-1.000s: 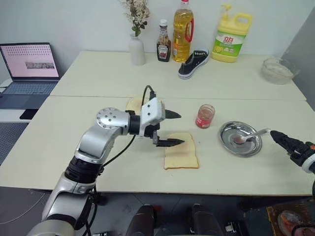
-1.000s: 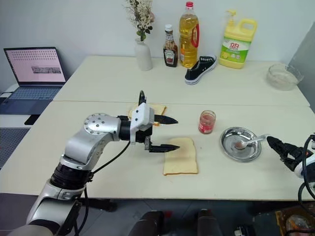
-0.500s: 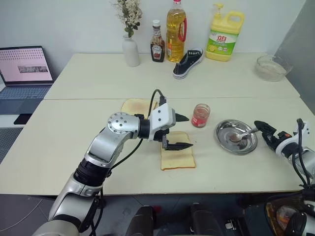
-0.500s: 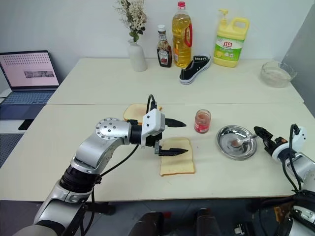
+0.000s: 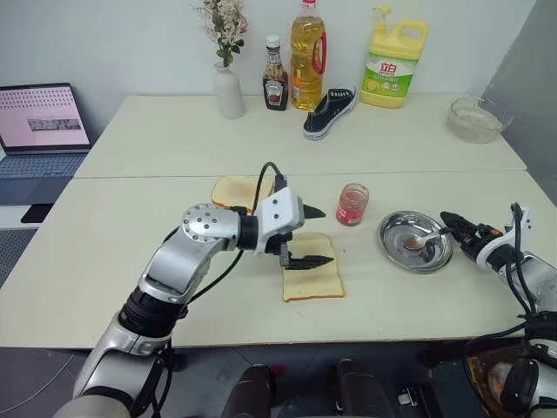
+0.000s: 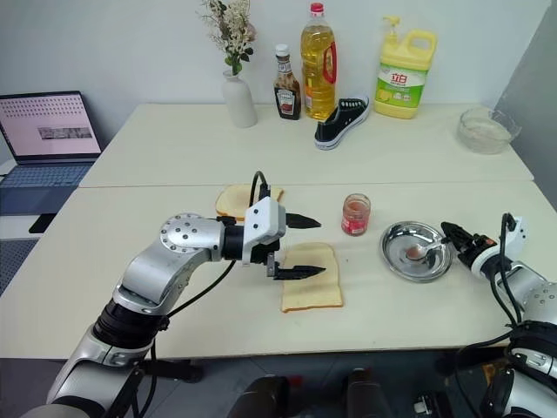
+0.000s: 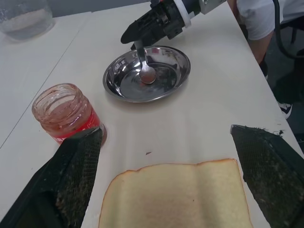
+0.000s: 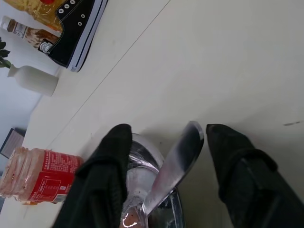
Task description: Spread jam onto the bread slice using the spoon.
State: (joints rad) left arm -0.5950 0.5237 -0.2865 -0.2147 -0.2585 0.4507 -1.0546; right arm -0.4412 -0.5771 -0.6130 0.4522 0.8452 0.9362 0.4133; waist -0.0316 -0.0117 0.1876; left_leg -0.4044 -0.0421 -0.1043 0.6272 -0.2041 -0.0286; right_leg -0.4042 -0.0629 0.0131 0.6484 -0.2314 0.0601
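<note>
The robot's right gripper (image 8: 164, 164) has its black jaws on both sides of the handle of the small shiny silver spoon (image 7: 144, 66), but there are gaps, so they are not squeezing it yet. The spoon's bowl sits in the round shiny steel dish (image 5: 393, 246) with a red dab on it, and its handle leans on the rim. If the jaws close crooked, the thin handle could slip and flip out, or the dish could slide on the pale worktop (image 5: 130, 235). The small glass jar of red jam (image 5: 352, 204) stands close by and could get bumped. The left gripper (image 5: 312, 236) hangs wide open over the pale square bread slice (image 5: 315, 277), holding nothing.
</note>
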